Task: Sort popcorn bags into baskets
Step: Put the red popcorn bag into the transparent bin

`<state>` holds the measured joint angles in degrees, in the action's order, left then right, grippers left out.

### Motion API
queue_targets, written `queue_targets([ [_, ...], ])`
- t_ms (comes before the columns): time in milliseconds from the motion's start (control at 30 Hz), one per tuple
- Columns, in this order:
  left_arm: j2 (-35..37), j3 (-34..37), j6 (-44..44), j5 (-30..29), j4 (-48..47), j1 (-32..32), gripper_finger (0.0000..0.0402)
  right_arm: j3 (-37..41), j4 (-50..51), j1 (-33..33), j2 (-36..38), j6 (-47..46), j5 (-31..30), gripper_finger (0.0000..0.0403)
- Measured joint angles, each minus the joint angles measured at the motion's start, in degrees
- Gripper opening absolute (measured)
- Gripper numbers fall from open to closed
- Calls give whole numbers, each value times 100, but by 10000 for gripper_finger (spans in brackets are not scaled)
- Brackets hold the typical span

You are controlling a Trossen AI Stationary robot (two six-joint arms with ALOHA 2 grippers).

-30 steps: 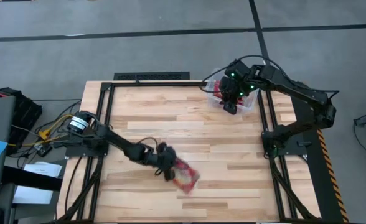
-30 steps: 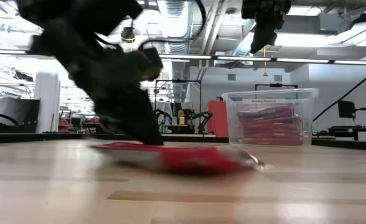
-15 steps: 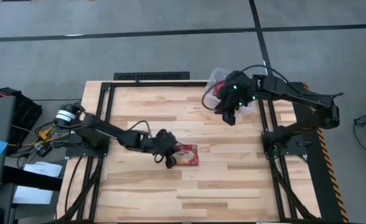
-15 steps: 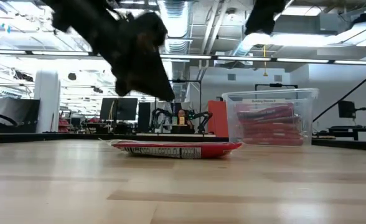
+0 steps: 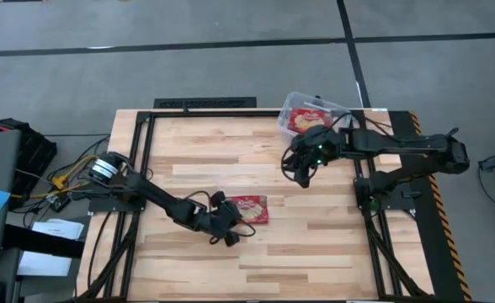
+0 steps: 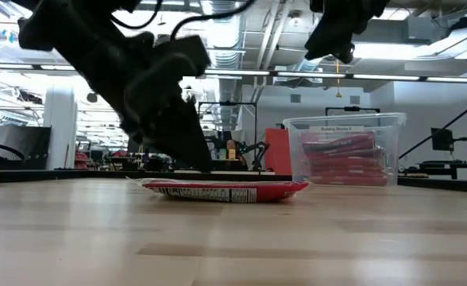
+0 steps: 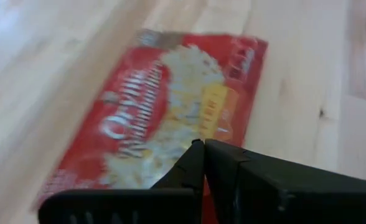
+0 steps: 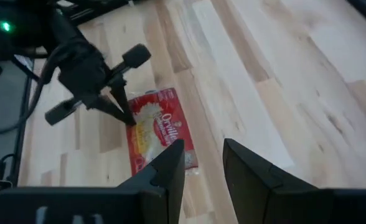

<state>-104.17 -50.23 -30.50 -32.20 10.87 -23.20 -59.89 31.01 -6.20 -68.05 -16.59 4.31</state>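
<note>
One red popcorn bag (image 5: 252, 209) with a yellow-cream picture lies flat on the wood near the table's middle; it also shows in the low view (image 6: 227, 191), the left wrist view (image 7: 164, 112) and the right wrist view (image 8: 160, 127). My left gripper (image 5: 228, 229) is shut and stands at the bag's near-left side, its tips over the bag (image 7: 201, 144). My right gripper (image 5: 303, 173) is open and hangs in the air right of and beyond the bag, high in the low view (image 6: 333, 41). The clear tub (image 5: 291, 101) at the far right corner holds several red packets (image 6: 346, 155). My left gripper's shut fingertips (image 8: 131, 118) slant down at the popcorn bag's near-left edge (image 8: 133, 134). I cannot tell whether they touch it. The bag lies flat on the table.
Black frame rails (image 5: 146, 143) run along the table's left, far and right sides. Cables and boxes (image 5: 29, 168) lie off the left edge. Bare wood (image 5: 315, 252) stretches near and right of the bag. The tub (image 6: 345, 151) stands behind and right of the bag.
My left gripper rose and swept toward the far edge, then drew back toward the near edge and came only partway down. The bag slid toward the far edge and turned square, then lay still. My right gripper left the tub and moved toward the table's middle and near side.
</note>
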Motion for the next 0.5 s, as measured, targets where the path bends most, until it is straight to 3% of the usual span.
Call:
queue_targets([
  [333,-572,-371,-232,186,-125,-54,0,564,-501,197,-67,-285,-15,133],
  [500,-570,-371,-154,320,-772,-93,0,909,-854,204,-73,5,28,185],
])
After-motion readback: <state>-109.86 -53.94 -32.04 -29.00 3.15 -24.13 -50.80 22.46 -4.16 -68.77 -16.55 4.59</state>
